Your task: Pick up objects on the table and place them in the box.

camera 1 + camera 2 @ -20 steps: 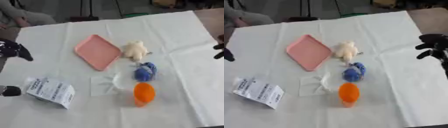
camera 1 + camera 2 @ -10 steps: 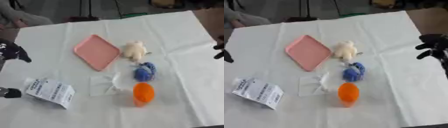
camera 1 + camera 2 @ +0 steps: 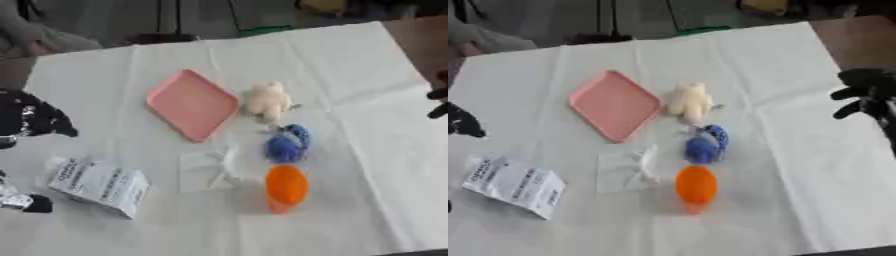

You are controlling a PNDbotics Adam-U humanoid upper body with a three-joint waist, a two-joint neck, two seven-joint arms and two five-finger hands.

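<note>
Six objects lie mid-table on the white cloth [image 3: 367,165]: pink tray [image 3: 191,104], cream plush [image 3: 266,101], blue item [image 3: 285,143], orange item [image 3: 285,186], clear plastic item, white packet [image 3: 98,184] (lower left). Both hands, left hand [image 3: 31,117] and right hand [image 3: 866,93], curl empty at the edges

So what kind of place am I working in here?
Probably a lab or test room rather than a home: a table under a white cloth, set with assorted practice items such as a pink tray and a cream plush toy, with stand legs on the bare floor behind.
</note>
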